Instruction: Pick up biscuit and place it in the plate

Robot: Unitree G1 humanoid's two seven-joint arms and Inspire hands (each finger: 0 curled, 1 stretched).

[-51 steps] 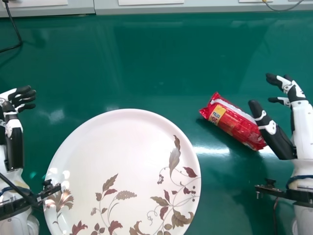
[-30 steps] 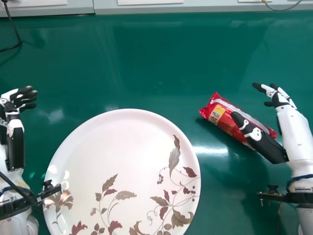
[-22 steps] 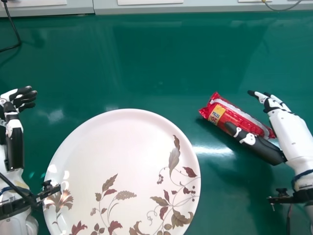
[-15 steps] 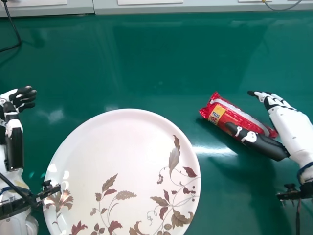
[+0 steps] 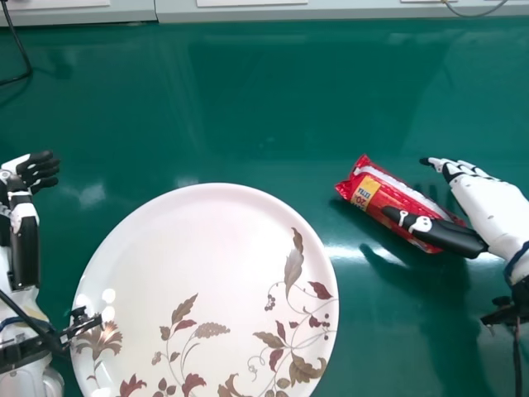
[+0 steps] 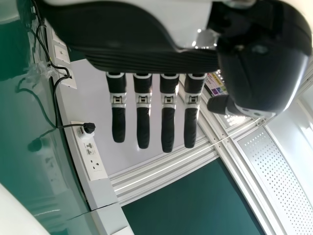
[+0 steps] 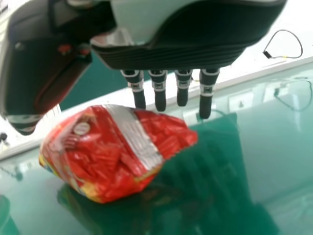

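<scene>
right hand (image 5: 488,203) is open, thumb apart from straight fingers, by the biscuit packet's end farther from the plate; i cannot tell whether it touches. the packet (image 5: 385,195) lies right of the plate (image 5: 190,248). gripped at that end alone, it could droop and catch the rim; a thumb pushing early could roll it. left hand (image 5: 37,169) sits idle left of the plate.

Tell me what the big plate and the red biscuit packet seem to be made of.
The plate looks smooth and glossy, perhaps melamine or glazed ceramic: bright glare spots show near its left edge. The biscuit packet seems thin, shiny plastic film, given its wrinkles and creases.
</scene>
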